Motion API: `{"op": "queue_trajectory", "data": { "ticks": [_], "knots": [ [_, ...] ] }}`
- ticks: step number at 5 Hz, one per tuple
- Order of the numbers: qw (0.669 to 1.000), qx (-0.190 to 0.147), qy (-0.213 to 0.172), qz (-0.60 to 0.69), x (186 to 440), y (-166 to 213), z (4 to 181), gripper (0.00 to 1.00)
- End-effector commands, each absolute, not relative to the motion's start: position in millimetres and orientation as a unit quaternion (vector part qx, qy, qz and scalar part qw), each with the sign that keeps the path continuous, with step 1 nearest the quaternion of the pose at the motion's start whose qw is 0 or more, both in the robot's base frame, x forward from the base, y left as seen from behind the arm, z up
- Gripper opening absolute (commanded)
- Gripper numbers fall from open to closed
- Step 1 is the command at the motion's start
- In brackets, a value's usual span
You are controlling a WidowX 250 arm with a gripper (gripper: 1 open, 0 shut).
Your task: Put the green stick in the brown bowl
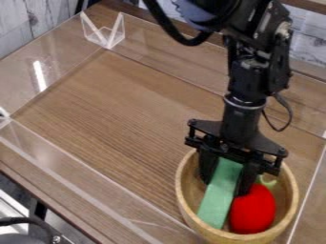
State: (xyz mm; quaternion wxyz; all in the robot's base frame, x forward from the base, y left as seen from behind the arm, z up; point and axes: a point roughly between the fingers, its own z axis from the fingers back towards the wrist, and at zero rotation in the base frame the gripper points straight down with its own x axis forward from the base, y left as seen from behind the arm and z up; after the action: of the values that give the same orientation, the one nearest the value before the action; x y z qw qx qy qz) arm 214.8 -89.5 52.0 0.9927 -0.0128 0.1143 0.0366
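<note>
The green stick [220, 197] is a light-green bar hanging tilted, its lower end down inside the brown bowl [193, 206], a round tan wooden bowl at the front right. My gripper [234, 160] comes down from above on a black arm and is shut on the stick's upper end. The stick's lower end sits just left of a red round fruit [253, 209] that lies in the bowl. I cannot tell whether the stick touches the bowl's floor.
A wooden tabletop [114, 105] is ringed by low clear plastic walls [51, 162]. A clear angled bracket [102, 30] stands at the back left. The arm's cable [283, 100] hangs on the right.
</note>
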Motion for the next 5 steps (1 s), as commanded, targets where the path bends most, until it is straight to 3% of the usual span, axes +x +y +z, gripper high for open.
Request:
{"op": "queue_trajectory", "data": {
  "ticks": [1,5],
  "knots": [
    [0.994,-0.018,0.097,0.035,214.7,-81.1,61.5,0.00],
    [0.987,-0.020,0.108,0.121,210.8,-78.7,40.1,0.00]
  ]
}}
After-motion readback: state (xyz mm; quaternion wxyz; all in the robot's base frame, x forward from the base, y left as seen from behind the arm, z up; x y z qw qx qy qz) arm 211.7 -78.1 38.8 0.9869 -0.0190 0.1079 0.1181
